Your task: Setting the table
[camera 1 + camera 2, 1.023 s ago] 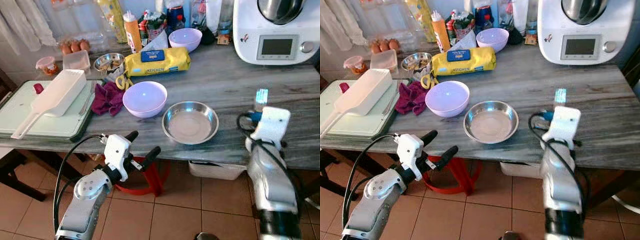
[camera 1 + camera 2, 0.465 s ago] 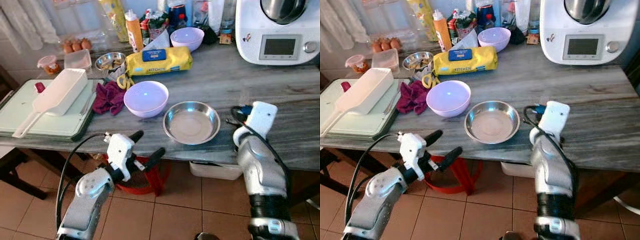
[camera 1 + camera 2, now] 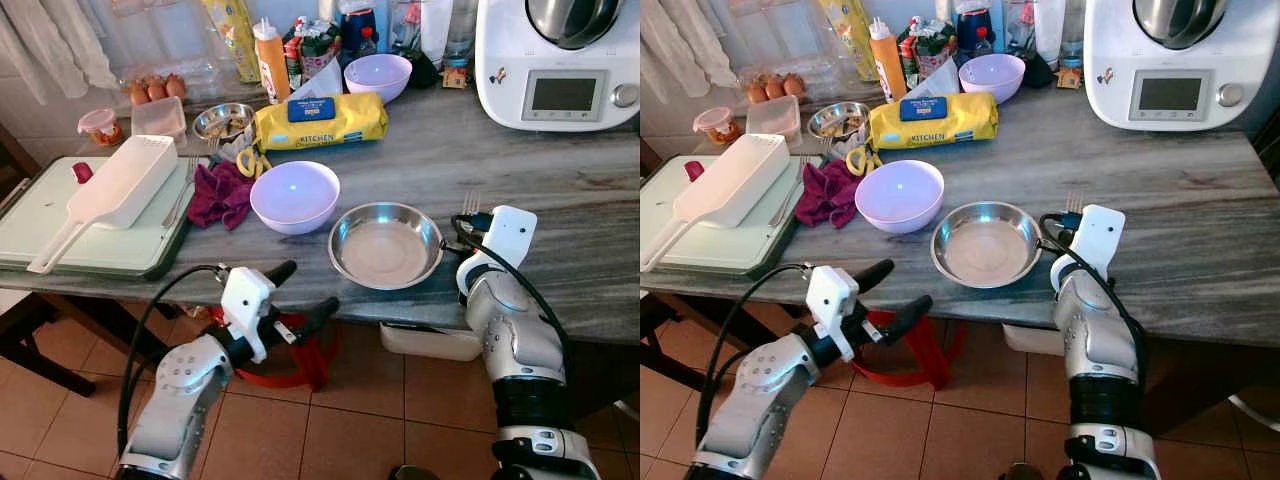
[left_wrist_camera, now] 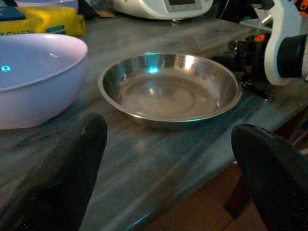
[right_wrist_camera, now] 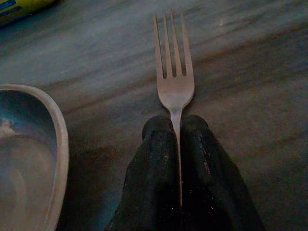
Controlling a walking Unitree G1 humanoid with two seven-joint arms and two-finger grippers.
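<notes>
A steel bowl (image 3: pixel 385 245) sits empty near the front edge of the grey marble table (image 3: pixel 560 180). A lilac bowl (image 3: pixel 293 195) stands just to its left. My right gripper (image 5: pixel 175 121) is shut on a metal fork (image 5: pixel 174 82), holding it low over the table just right of the steel bowl. The fork's tines (image 3: pixel 470 201) point away from me. My left gripper (image 3: pixel 303 288) is open with nothing in it. It hovers just above the table's front edge and faces the steel bowl (image 4: pixel 168 89).
A green board (image 3: pixel 60 215) with a white container (image 3: pixel 120 185) lies at the left, beside a magenta cloth (image 3: pixel 218 195). Behind are a yellow pack (image 3: pixel 320 120), another lilac bowl (image 3: pixel 377 76) and a white kitchen machine (image 3: pixel 560 60). A red stool (image 3: pixel 290 350) stands under the table.
My right arm has swung left and down, bringing the fork to the table beside the steel bowl. The left arm has hardly moved. The camera has shifted slightly.
</notes>
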